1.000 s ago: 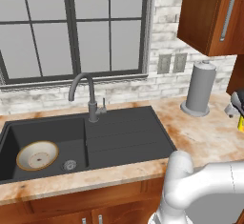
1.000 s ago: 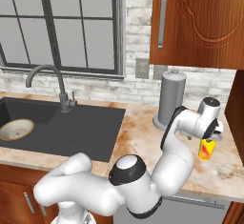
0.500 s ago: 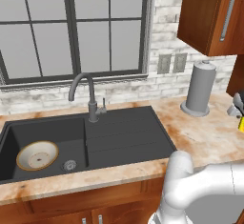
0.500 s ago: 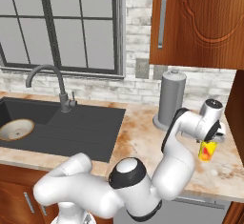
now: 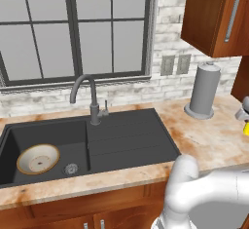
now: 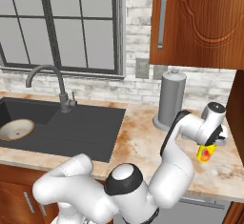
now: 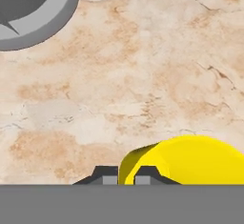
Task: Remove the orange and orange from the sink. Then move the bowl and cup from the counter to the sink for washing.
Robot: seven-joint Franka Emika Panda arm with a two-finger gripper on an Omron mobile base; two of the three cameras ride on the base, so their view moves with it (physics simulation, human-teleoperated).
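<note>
In a brick-walled kitchen beneath a dark-framed window (image 5: pixel 73 28), the gripper (image 7: pixel 126 174) pinches the rim of the yellow cup (image 6: pixel 206 152) on the marbled beige counter (image 6: pixel 143 142), near a grey paper-towel holder (image 6: pixel 170 99). The bowl (image 5: pixel 39 158) lies in the black sink (image 5: pixel 58 135).

The scene is lit evenly and brightly, and no clear light source can be told. Only soft, weak shadows are seen on the counter (image 6: pixel 143 142). No glare or blur is noticed; edges are rendered sharp.
</note>
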